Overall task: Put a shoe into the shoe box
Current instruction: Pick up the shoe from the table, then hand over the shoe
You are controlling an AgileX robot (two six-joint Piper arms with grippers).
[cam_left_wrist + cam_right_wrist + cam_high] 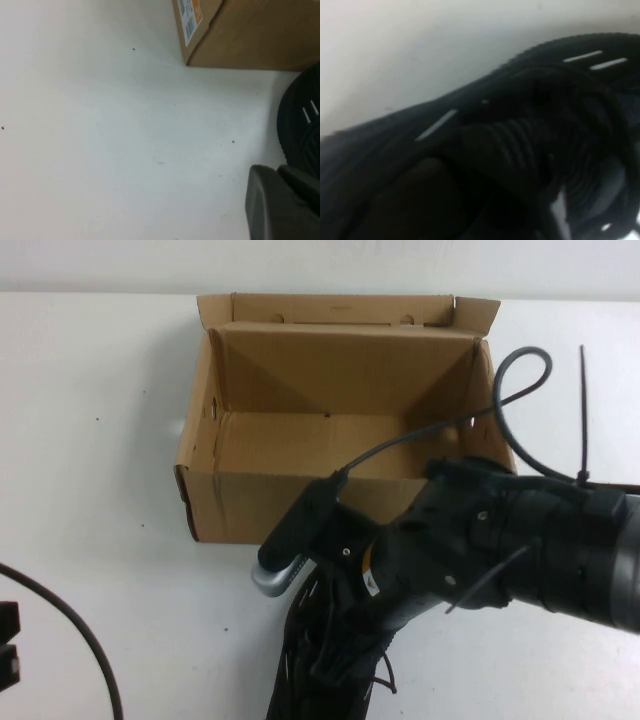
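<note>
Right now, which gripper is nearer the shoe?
The right. The right gripper is down on the shoe, in front of the shoe box. The left gripper is raised above the table, off to the left.

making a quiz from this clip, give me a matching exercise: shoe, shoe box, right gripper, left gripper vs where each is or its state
Things:
1. the shoe
2. the shoe box
3. the right gripper
4. the left gripper

States:
A. brown, flaps open, nothing inside
B. down over the black sneaker, near the table's front edge
C. black, on the table in front of the box
D. raised over bare white table, left of the shoe

Pairs: 1-C, 2-A, 3-B, 4-D
</note>
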